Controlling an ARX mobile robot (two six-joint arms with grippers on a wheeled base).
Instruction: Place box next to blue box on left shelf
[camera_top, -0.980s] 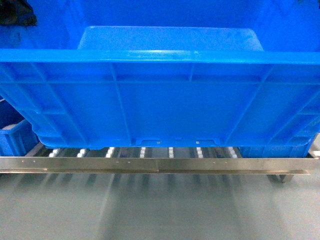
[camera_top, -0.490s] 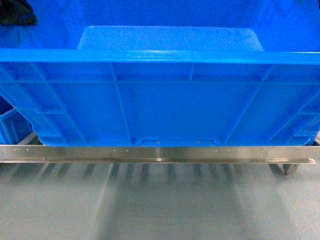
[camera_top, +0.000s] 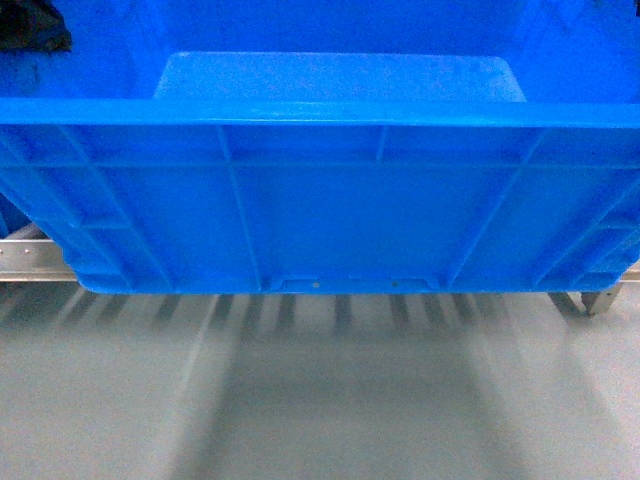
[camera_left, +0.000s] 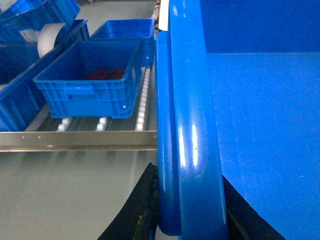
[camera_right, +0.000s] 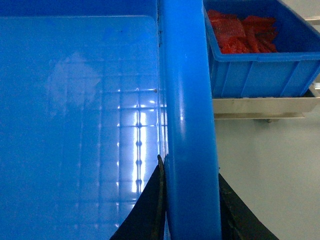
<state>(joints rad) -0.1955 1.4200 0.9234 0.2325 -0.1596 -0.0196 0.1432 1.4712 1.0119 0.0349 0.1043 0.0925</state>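
Note:
The box (camera_top: 320, 190), a large bright blue crate, fills the head view and is held off the grey floor. My left gripper (camera_left: 190, 212) is shut on the box's left rim (camera_left: 187, 125), one black finger (camera_left: 144, 210) outside and one inside. At the box's right rim (camera_right: 187, 100) my right gripper (camera_right: 190, 207) is shut too, its fingers (camera_right: 147, 210) pressed on both sides. The left shelf (camera_left: 75, 140) shows its silver front rail and white rollers (camera_left: 142, 100). On it, just left of my box, stands a smaller blue box (camera_left: 90, 82) with red items inside.
Another blue box (camera_right: 260, 60) holding red bags sits on the shelf to the right of my box. More blue crates (camera_left: 30, 20) stand at the far left. The shelf rail's ends (camera_top: 25, 255) and a foot (camera_top: 590, 300) show in the head view past the held box.
The shelf's front rail has risen in the head view and now lies mostly behind the held box. The rollers no longer show. The box holds the same place in the frame.

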